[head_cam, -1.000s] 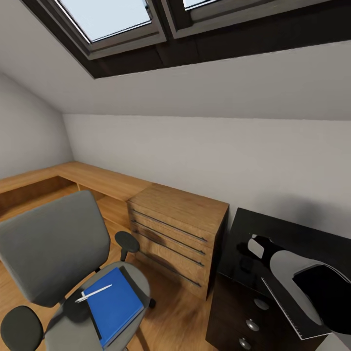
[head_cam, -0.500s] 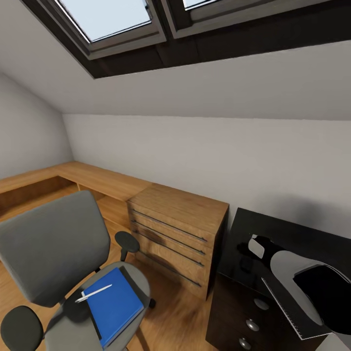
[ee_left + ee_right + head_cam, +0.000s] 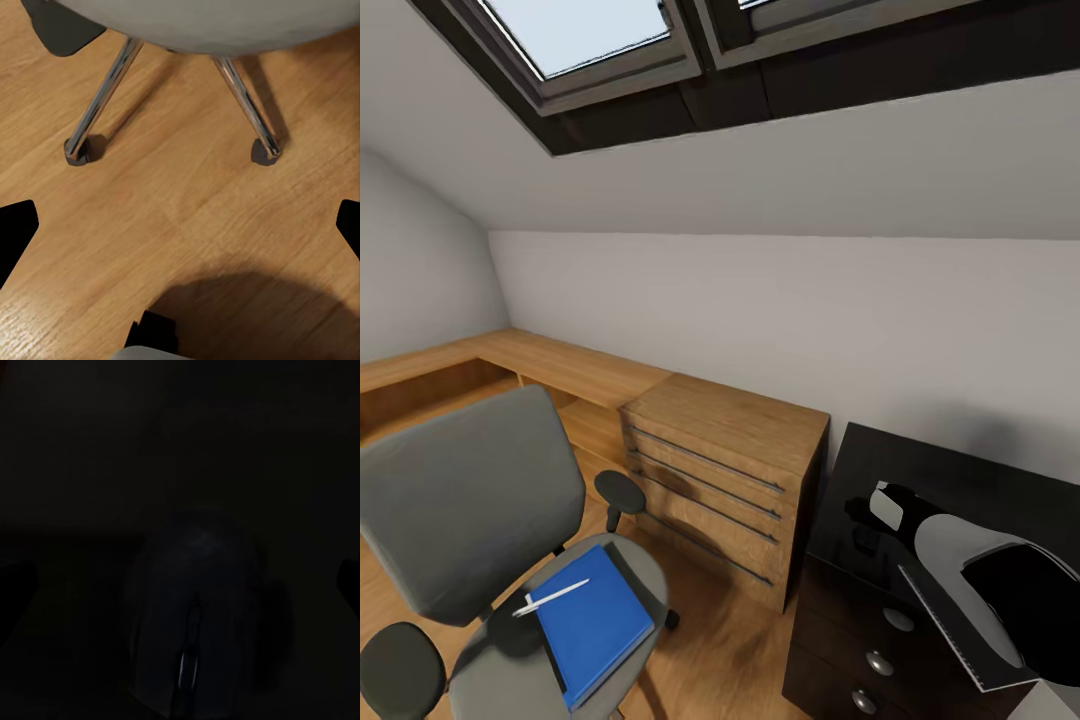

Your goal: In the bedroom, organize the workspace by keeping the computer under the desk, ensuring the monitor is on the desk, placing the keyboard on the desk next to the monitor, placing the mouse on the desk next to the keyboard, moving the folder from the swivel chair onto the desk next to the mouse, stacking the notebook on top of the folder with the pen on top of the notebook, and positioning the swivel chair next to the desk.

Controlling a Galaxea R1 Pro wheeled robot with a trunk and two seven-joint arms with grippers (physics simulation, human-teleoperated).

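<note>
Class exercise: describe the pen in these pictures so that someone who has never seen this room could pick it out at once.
Find the grey swivel chair standing before the light-wood chest. On its seat lies a bright blue folder. The pen is the thin white-silver stick lying slantwise across the folder's far left corner, the one pale, slender thing there.

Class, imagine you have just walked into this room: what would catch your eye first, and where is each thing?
The bright blue folder stands out, lying on the seat of the grey swivel chair at the lower left of the head view, with a white pen across it. Beside the chair stands a light-wood drawer chest, and right of that the glossy black desk. In the right wrist view, the mouse looms dark and close.
</note>
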